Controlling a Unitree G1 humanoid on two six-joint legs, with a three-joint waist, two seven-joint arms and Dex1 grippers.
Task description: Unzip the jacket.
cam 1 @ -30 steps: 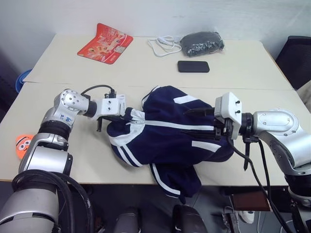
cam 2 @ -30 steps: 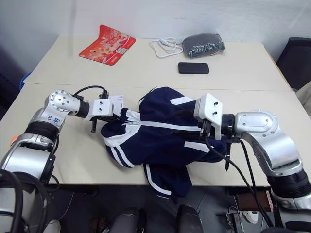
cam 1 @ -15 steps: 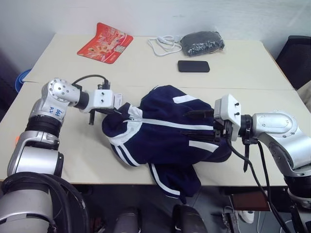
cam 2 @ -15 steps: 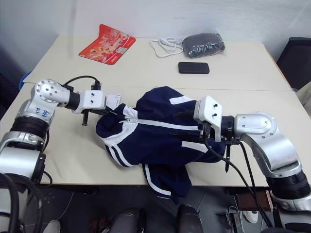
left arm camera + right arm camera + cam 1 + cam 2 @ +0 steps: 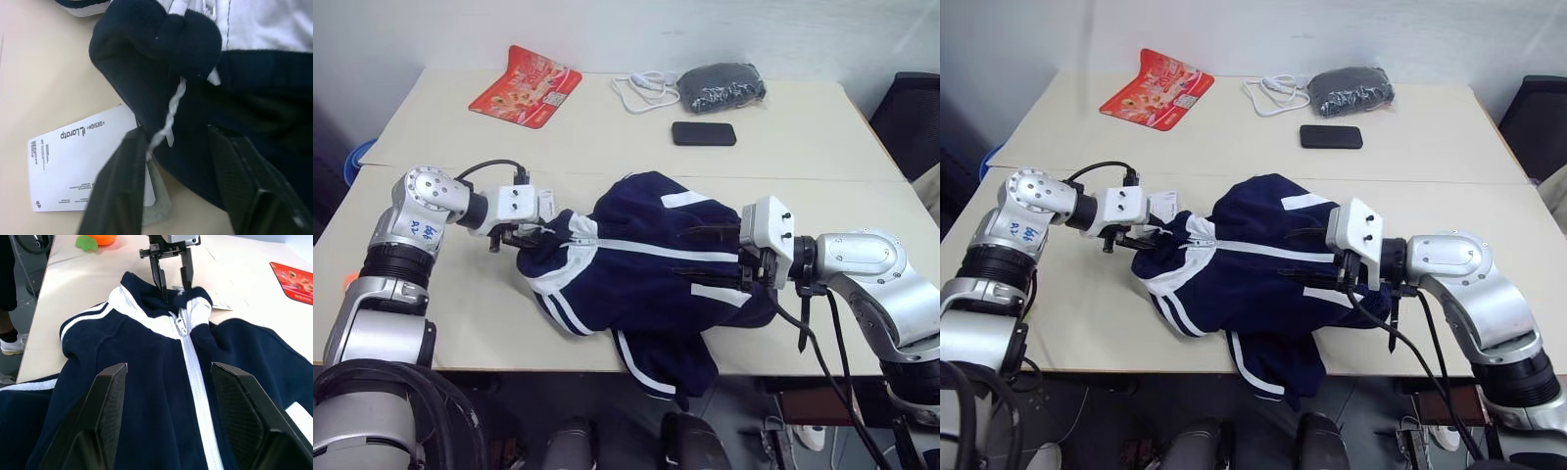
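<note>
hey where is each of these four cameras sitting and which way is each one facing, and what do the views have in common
Left eye view and right eye view: on the head, looking forward and down at the table; both arms show, left gripper at the collar, right gripper on the jacket.
Left wrist view: on the left wrist, facing the collar and white paper tag close up; its own open fingers show.
Right wrist view: on the right wrist, facing along the zipper toward the left gripper; own open fingers show.
Shared: all see the jacket.
</note>
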